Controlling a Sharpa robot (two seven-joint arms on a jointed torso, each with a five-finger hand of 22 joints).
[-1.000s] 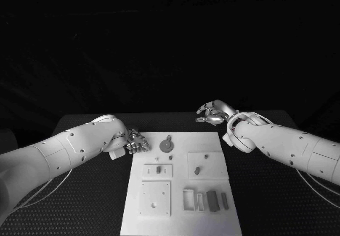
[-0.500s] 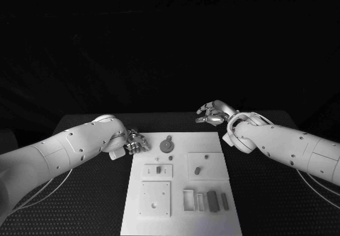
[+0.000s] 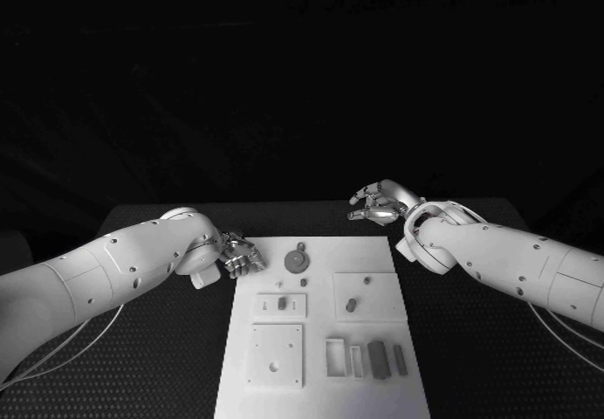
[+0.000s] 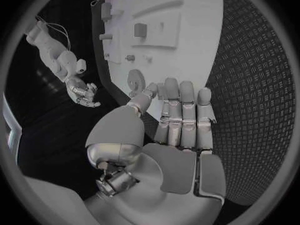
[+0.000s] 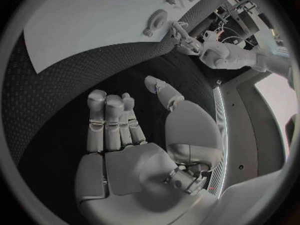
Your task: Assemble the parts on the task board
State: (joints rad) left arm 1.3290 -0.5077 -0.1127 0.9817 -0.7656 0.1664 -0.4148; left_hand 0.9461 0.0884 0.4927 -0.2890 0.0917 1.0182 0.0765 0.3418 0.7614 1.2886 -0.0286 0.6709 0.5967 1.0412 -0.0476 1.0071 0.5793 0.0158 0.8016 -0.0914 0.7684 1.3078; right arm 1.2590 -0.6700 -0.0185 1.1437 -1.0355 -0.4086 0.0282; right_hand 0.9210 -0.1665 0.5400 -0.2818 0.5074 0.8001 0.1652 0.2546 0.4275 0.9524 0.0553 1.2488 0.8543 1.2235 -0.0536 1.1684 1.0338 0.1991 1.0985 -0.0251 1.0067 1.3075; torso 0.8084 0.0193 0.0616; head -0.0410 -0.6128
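The task board (image 3: 321,336) lies flat in the middle of the black bench (image 3: 151,349), its long side running away from the robot.

Parts on the board:
- A round gear-like disc (image 3: 296,259) lies near the far edge, with a small peg (image 3: 304,281) just beside it on the near side.
- A short cylinder (image 3: 351,305) sits on a raised square plate right of centre.
- A row of narrow bars (image 3: 378,359) lies side by side in the near right area, next to an open rectangular frame (image 3: 336,356).
- A square plate with a small hole (image 3: 275,353) occupies the near left area.

The left hand (image 3: 239,255) is at the far left corner of the board, close to the disc. Its fingers (image 4: 187,110) are extended and close together, holding nothing.

The right hand (image 3: 375,203) hovers over the bench beyond the far right corner of the board, apart from it. Its fingers (image 5: 106,120) are loosely spread and hold nothing.
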